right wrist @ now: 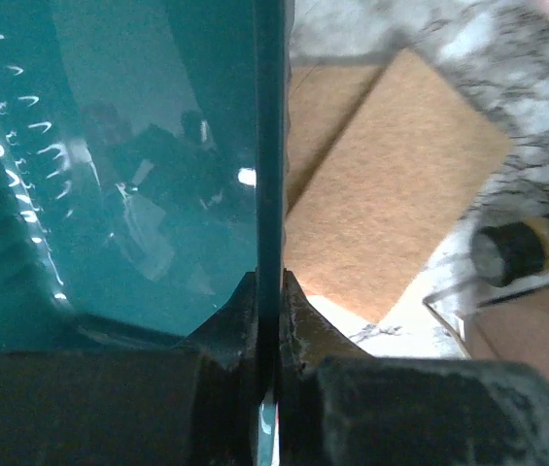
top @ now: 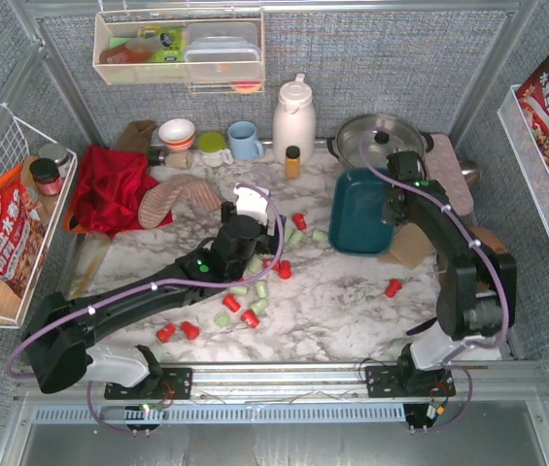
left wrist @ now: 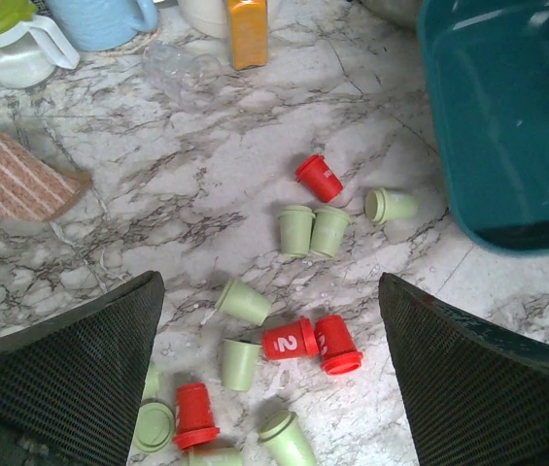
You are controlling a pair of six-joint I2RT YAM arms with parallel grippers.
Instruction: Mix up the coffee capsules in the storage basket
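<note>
- Overhead view: the teal storage basket (top: 357, 214) sits on the marble tabletop (top: 342, 291), its long axis running from the arms' side toward the back wall. The wrist cameras show only a corner or one wall of it.
- The coffee capsules (top: 255, 291), red and pale green, lie scattered on the marble to the left of the basket and nearer the arms than it. One red capsule (top: 392, 287) lies apart, off the basket's near right corner.
- Left wrist view: the left gripper (left wrist: 269, 286) hangs over the scatter left of the basket with its jaws spread wide, holding nothing. Its dark fingers (left wrist: 70, 379) frame the pods.
- This view shows what the overhead one blurs: most capsules lie on their sides, with their long axes pointing in different directions. Two green ones (left wrist: 313, 231) lie side by side just left of the basket's corner. A red pod printed "2" (left wrist: 291, 340) touches a second red pod.
- Right wrist view: the right gripper (right wrist: 269, 291) is pressed together on the basket's thin wall, pinching its rim. Only this view shows that contact up close.
- A brown mat (right wrist: 391, 184) lies just outside the pinched wall.
- Left of the basket, toward the back wall, stand an orange bottle (left wrist: 247, 29) and a blue mug (left wrist: 99, 19).
</note>
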